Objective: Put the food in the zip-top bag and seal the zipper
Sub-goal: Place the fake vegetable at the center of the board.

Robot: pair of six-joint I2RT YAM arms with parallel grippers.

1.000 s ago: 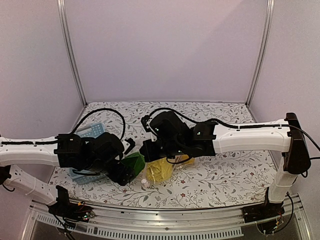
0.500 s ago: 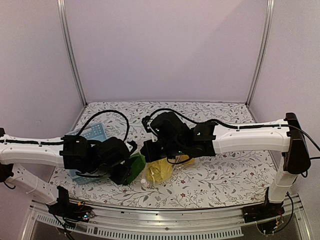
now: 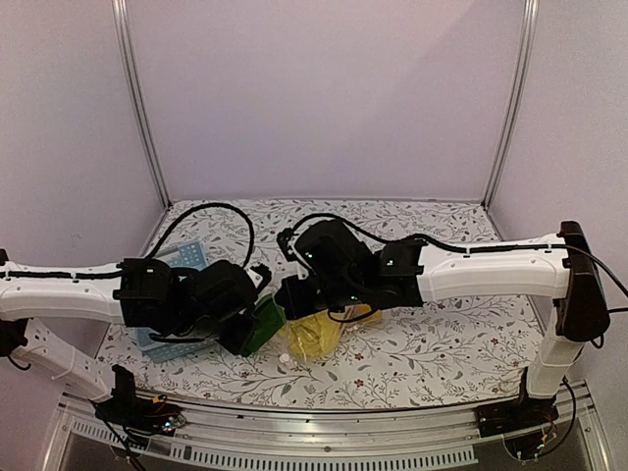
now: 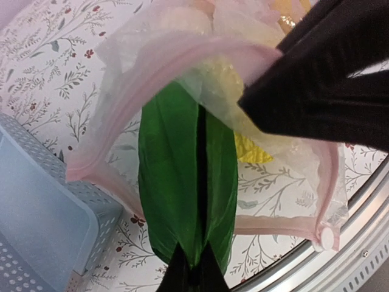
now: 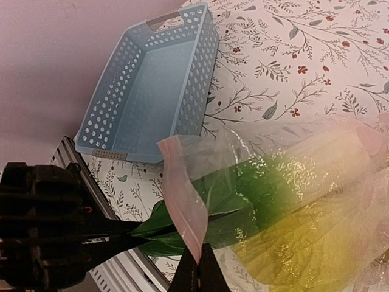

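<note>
At the far left, the light-blue slotted plastic basket [image 5: 193,79] had not shifted on the floral-print table cover [image 3: 442,343]. The change was at your left gripper [image 4: 193,275]. A second earlier its jaws stood wide beside the dark-green bok choy [image 4: 176,182]; by this moment they had closed fully, pinching the near tip of its leaves. The arm had also crept slightly toward the middle. So you had the vegetable in hand rather than merely lined up.

Its far end already lay inside the mouth of the clear, crinkly zip-top bag [image 4: 289,176], with green showing through the film in the right wrist view. The pinched end was outside the rim, and I could not see its white stem. Deeper in the bag sat pale-yellow food [image 5: 304,237], blurred by the plastic, so I could not tell you which pieces. The pinkish zipper strip [image 4: 182,52] arched open over the bok choy, unsealed.

On the right, your right gripper [image 5: 197,274] had not changed: its fingers were tight together on that strip, holding the mouth up and open. By my reading, the fresh grip meant you were set to push the bok choy the rest of the way in. Sealing was not yet begun, and a hard shove could drag the rim out of the right fingers.
</note>
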